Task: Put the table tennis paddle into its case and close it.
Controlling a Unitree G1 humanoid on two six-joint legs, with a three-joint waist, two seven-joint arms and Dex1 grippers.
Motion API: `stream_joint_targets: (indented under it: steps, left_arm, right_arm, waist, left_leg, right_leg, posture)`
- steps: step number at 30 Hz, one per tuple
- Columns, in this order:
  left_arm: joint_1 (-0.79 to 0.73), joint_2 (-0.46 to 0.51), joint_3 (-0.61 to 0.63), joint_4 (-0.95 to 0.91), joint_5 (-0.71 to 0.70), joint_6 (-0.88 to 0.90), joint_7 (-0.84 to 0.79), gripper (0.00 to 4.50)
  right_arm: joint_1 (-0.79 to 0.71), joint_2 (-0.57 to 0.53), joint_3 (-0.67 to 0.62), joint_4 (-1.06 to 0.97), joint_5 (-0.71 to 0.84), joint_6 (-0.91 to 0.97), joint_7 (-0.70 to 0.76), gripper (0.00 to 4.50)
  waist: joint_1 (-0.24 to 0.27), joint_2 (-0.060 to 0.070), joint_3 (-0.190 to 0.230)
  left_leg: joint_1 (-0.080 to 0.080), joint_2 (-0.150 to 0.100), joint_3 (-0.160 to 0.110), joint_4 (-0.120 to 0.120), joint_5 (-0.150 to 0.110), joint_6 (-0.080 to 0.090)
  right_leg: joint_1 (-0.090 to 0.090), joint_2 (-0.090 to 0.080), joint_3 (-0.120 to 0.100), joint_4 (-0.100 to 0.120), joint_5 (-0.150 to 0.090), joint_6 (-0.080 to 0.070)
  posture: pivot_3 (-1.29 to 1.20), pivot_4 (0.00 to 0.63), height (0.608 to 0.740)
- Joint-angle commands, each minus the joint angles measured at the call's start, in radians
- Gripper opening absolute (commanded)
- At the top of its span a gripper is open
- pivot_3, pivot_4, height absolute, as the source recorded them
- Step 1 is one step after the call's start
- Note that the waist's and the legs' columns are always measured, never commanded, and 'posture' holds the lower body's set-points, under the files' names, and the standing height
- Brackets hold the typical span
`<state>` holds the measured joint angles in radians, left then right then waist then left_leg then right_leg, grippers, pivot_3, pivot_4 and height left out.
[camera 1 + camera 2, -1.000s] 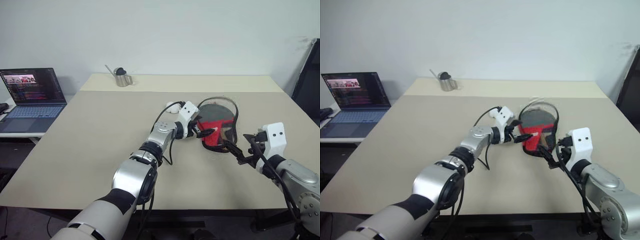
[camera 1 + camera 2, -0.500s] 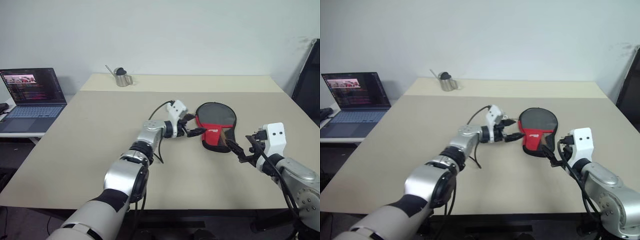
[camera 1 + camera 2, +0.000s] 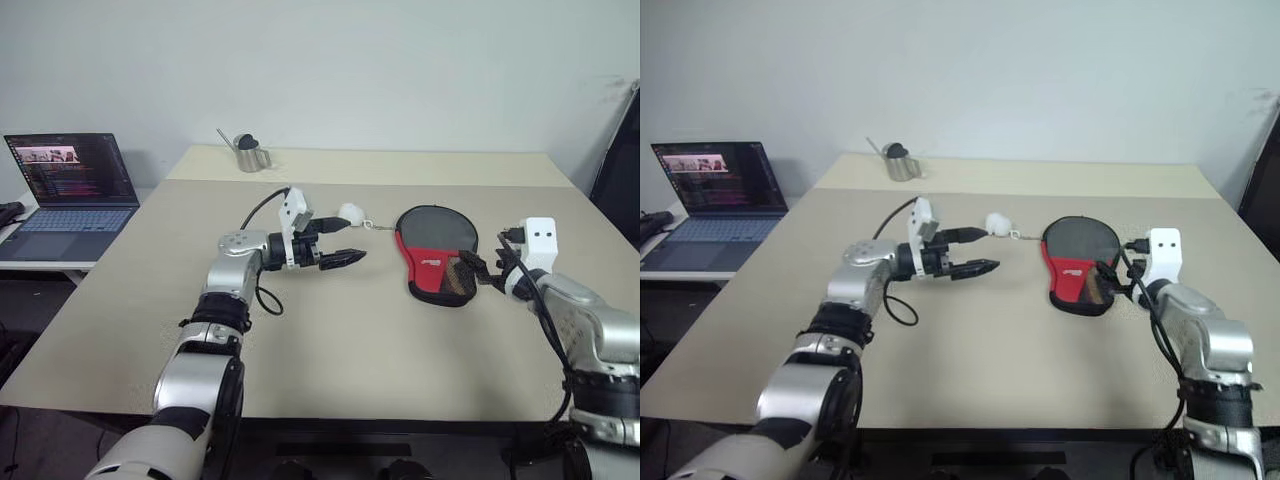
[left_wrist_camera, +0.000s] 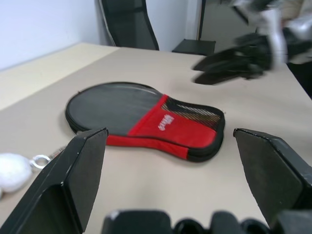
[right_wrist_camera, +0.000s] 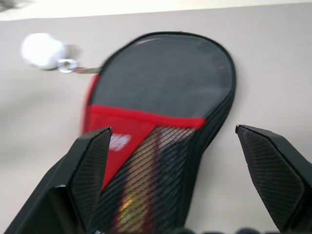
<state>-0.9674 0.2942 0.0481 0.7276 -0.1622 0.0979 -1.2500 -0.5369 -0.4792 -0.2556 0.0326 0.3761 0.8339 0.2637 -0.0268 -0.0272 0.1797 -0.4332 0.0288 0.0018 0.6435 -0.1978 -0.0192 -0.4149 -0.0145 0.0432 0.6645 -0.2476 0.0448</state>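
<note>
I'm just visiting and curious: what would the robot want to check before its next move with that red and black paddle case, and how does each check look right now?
1. Case flat on the table: ok.
2. Paddle inside: ok, as far as seen; a wooden handle shows through the mesh.
3. Case zipped fully shut: cannot tell.
4. Right gripper open and empty at the case's mesh end: ok.
5. Left gripper open, empty and apart from the case: ok.
6. White ball on its chain beside the case, out of the right gripper's way: ok.
</note>
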Motion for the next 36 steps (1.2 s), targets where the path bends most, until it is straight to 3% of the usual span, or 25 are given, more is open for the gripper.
stream_joint_targets:
  steps: [1, 7, 18, 36]
  left_arm:
    - [-0.004, 0.002, -0.009, -0.100, -0.037, 0.030, 0.018, 4.50]
    - [-0.009, -0.001, -0.033, -0.131, -0.047, 0.045, 0.027, 4.50]
    - [-0.023, -0.009, -0.054, -0.120, -0.053, 0.032, 0.032, 4.50]
    - [-0.008, 0.013, -0.062, -0.131, -0.055, 0.030, 0.034, 4.50]
  right_arm:
    - [-0.052, -0.028, 0.018, 0.121, -0.045, -0.093, 0.034, 4.46]
    - [-0.140, -0.038, 0.077, 0.356, -0.117, -0.195, 0.086, 4.46]
    - [-0.243, -0.024, 0.137, 0.610, -0.190, -0.305, 0.153, 4.46]
    - [-0.315, 0.022, 0.232, 0.759, -0.274, -0.321, 0.301, 4.46]
  waist:
    - [-0.001, 0.000, 0.000]
    - [-0.007, 0.000, 0.000]
    - [-0.007, 0.000, 0.000]
    - [-0.031, 0.000, 0.000]
  left_leg:
    - [0.000, 0.000, 0.000, 0.000, 0.000, 0.000]
    - [0.000, 0.000, 0.000, 0.000, 0.000, 0.000]
    - [0.001, 0.000, 0.001, 0.000, 0.000, 0.000]
    - [0.002, 0.001, 0.000, 0.000, 0.000, 0.000]
  right_leg:
    - [0.000, 0.000, 0.000, 0.000, 0.000, 0.000]
    - [0.000, 0.000, 0.000, 0.001, 0.000, 0.000]
    - [0.000, 0.000, 0.001, 0.001, 0.001, -0.001]
    - [0.000, 0.001, 0.001, 0.002, 0.001, -0.001]
  posture:
    - [0.00, 0.150, 0.740]
    - [0.00, 0.150, 0.740]
    - [0.00, 0.150, 0.740]
    - [0.00, 0.150, 0.740]
